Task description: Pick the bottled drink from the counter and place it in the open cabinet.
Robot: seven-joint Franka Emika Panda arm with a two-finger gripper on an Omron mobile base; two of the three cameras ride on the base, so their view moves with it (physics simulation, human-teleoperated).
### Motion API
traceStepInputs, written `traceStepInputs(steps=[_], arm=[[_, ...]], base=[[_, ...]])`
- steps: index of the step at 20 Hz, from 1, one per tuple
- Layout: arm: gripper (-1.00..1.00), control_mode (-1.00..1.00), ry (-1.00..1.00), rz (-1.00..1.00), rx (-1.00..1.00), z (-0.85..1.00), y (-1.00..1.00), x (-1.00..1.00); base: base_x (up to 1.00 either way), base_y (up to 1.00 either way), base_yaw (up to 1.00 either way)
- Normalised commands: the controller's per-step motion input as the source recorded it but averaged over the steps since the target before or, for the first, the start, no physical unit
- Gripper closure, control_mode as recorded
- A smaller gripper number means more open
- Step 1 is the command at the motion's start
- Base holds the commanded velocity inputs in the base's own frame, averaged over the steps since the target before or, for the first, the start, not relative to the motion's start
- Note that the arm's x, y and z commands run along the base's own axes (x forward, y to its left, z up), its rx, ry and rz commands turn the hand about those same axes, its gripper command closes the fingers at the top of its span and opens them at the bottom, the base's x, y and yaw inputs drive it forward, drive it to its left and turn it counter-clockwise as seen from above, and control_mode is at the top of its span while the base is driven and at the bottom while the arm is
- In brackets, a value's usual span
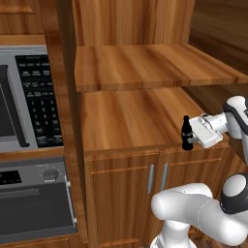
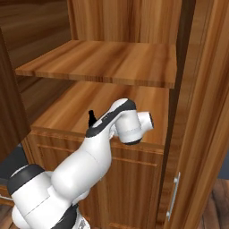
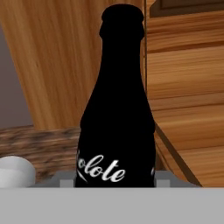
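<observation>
- I am holding the bottled drink (image 1: 186, 133) upright in the jaws of the gripper (image 1: 193, 134), at the front edge of the open cabinet's (image 1: 131, 116) lower shelf.
- White script on it is reading "olote".

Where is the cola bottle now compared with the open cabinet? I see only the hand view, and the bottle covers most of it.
Observer: The cola bottle stands upright at the front edge of the cabinet's lower shelf, with the gripper closed on it from the right.
Operator: Is there room above it?
Observer: Yes, the upper shelf is well above the bottle's cap.
Operator: Does the bottle already rest on the wood?
Observer: I cannot tell; its base is level with the shelf edge, above the lower doors.
</observation>
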Motion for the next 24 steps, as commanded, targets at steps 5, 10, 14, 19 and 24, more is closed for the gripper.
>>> traceStepInputs(steps=[5, 10, 14, 19, 24], arm=[[1.0, 1.0, 0.0, 0.0, 0.0, 0.0, 0.0, 0.0], [1.0, -1.0, 0.0, -0.14, -0.16, 0.14, 0.26, 0.1], [1.0, -1.0, 0.0, -0.26, -0.16, 0.16, 0.34, 0.16], [1.0, -1.0, 0.06, -0.26, -0.08, 0.13, 0.35, 0.16], [1.0, -1.0, 0.01, -0.2, -0.01, 0.04, 0.26, 0.07]], base=[[0.0, 0.06, 0.0], [0.0, 0.0, 0.0], [0.0, 0.0, 0.0], [0.0, 0.0, 0.0], [0.0, 0.0, 0.0]])
